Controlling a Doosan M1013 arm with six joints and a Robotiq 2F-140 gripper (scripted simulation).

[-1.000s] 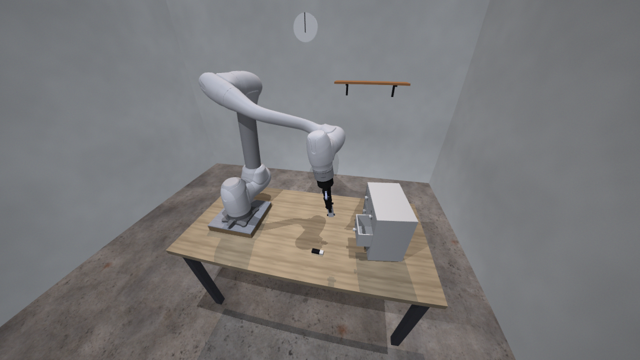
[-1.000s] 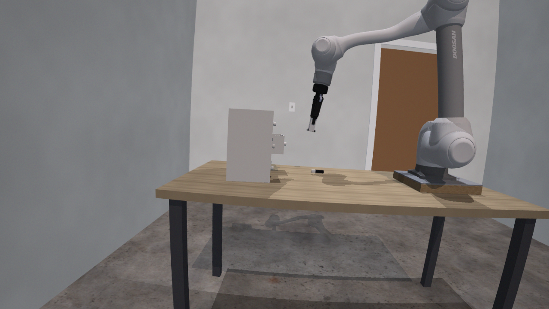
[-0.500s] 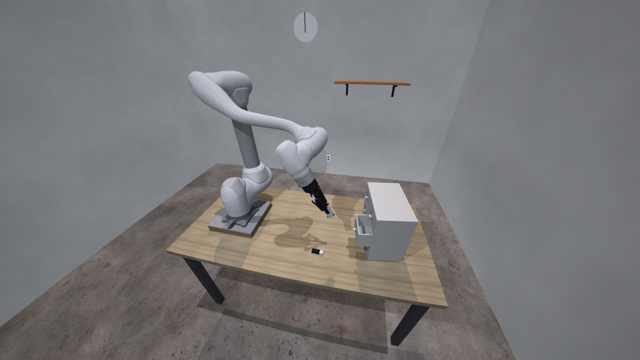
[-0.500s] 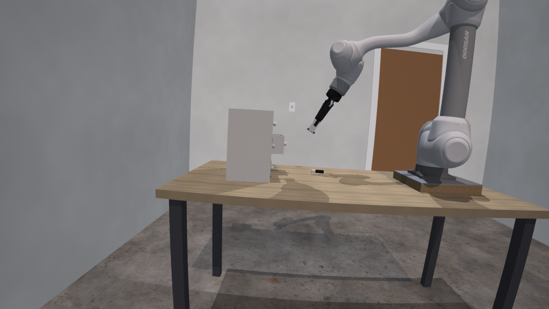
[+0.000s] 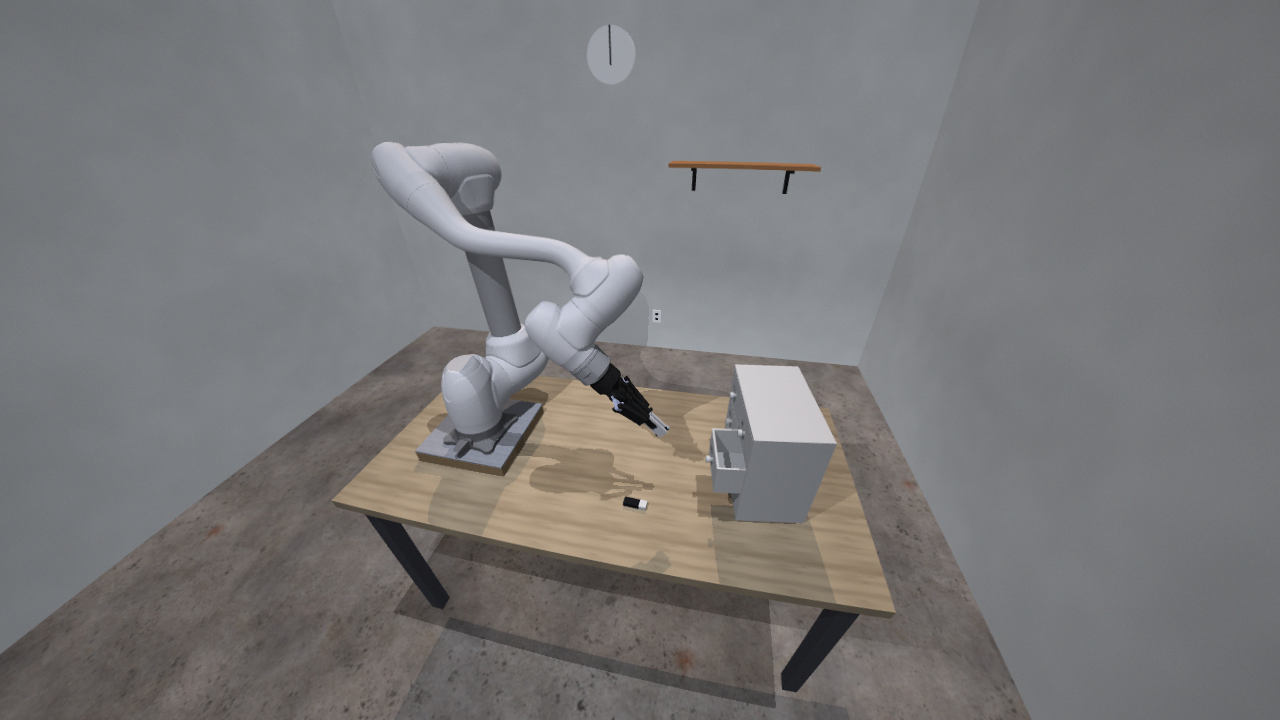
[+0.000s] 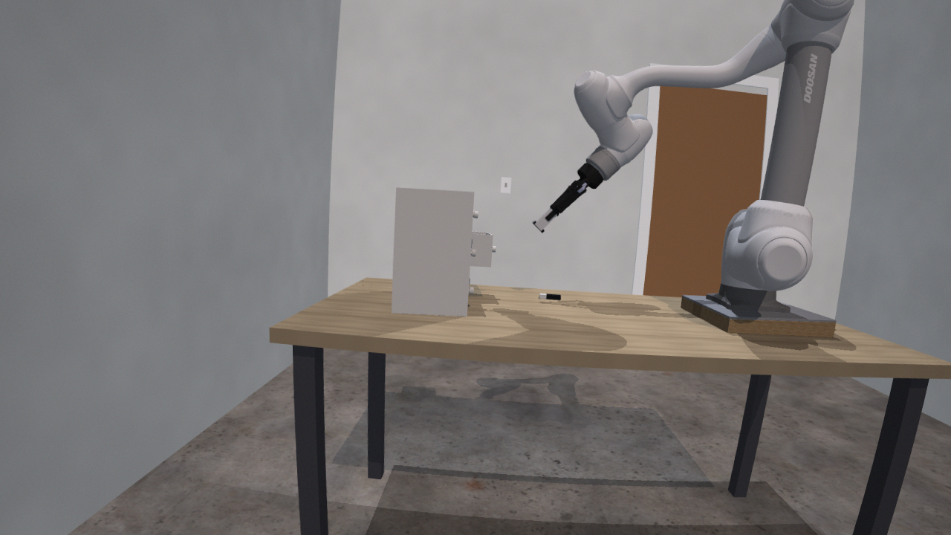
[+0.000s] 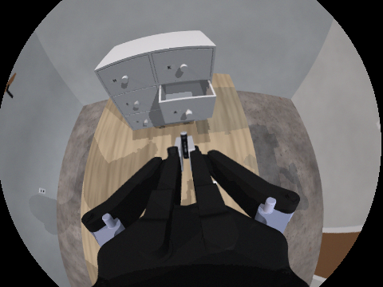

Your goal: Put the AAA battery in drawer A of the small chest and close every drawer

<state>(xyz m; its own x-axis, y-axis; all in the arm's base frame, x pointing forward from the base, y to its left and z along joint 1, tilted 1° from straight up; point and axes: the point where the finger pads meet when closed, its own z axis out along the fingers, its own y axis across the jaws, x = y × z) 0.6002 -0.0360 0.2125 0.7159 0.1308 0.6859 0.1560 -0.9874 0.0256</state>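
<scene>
My gripper is shut on a thin black and white cylinder, the AAA battery, which sticks out past the fingertips. The gripper is tilted towards the small white chest and hangs in the air well above the table, a short way in front of the chest. One drawer on the chest's front stands pulled out part way and looks empty. The other drawers are pushed in. I cannot read the drawer marks.
A second small black and white piece lies on the wooden table below and in front of the gripper. The arm's base plate stands at the table's far end.
</scene>
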